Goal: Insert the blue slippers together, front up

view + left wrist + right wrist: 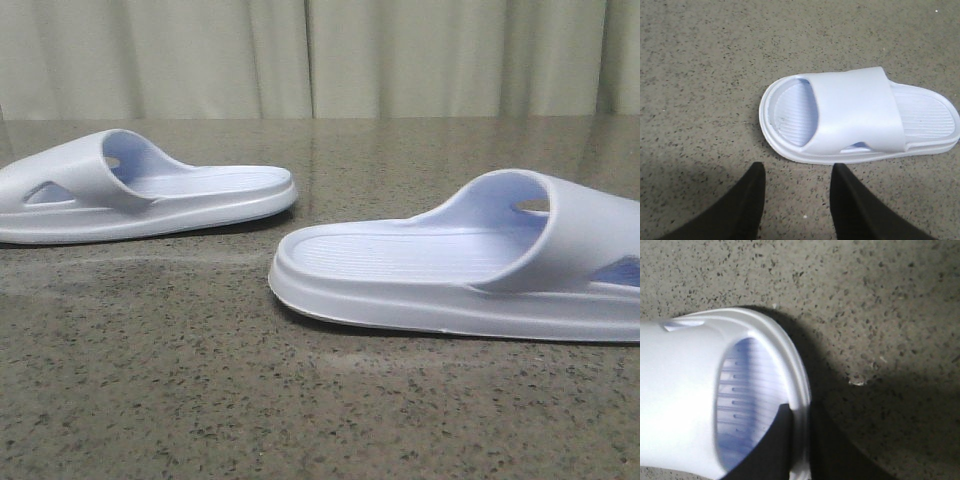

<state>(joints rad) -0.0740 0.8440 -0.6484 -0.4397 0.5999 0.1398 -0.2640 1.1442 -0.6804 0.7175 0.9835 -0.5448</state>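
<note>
Two pale blue slippers lie sole-down on the speckled stone table [300,400]. The left slipper [150,190] is far left, the right slipper [460,265] nearer on the right; their open heel ends face each other. Neither gripper shows in the front view. In the left wrist view my left gripper [797,170] is open and empty, its tips just short of the left slipper's [855,115] side. In the right wrist view my right gripper [801,412] clamps the toe rim of the right slipper [680,390], one finger [772,450] inside the rim beyond the strap, the other outside the sole.
Pale curtains [320,55] hang behind the table's far edge. Bare stone surface lies in front of both slippers and between them.
</note>
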